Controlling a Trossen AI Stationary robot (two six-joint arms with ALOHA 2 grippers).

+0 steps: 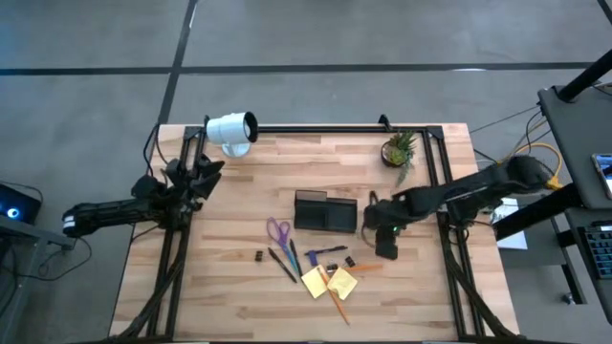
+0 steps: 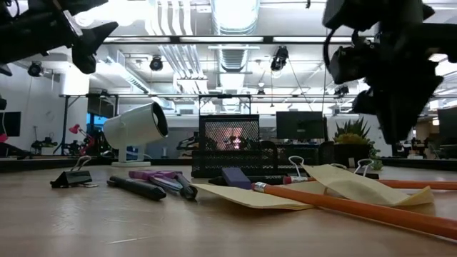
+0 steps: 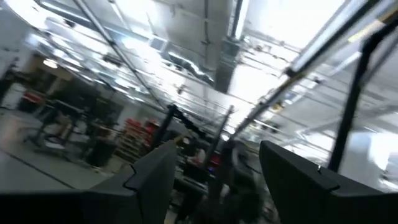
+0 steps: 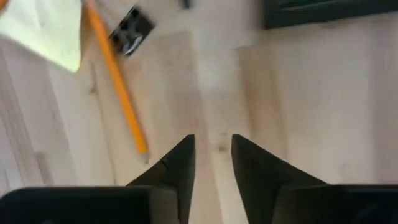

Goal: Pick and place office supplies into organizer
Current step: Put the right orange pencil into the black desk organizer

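Observation:
The black mesh organizer (image 1: 325, 212) stands mid-table. In front of it lie purple-handled scissors (image 1: 278, 232), dark pens (image 1: 284, 263), two yellow sticky pads (image 1: 329, 282), an orange pencil (image 1: 337, 298) and small dark clips (image 1: 349, 260). My right gripper (image 1: 384, 245) hangs just right of the organizer, above bare wood, fingers pointing down, open a little and empty (image 4: 214, 155). The wrist view shows a second orange pencil (image 4: 118, 87), a clip (image 4: 132, 31) and a pad corner (image 4: 46, 31) beside it. My left gripper (image 1: 206, 172) is raised at the table's left edge, open (image 3: 214, 168), facing the ceiling.
A white cylindrical lamp (image 1: 232, 129) stands at the far left and a small potted plant (image 1: 399, 148) stands at the far right. Black frame rails (image 1: 316, 128) run along the far edge and down both sides. Bare wood lies right of the organizer.

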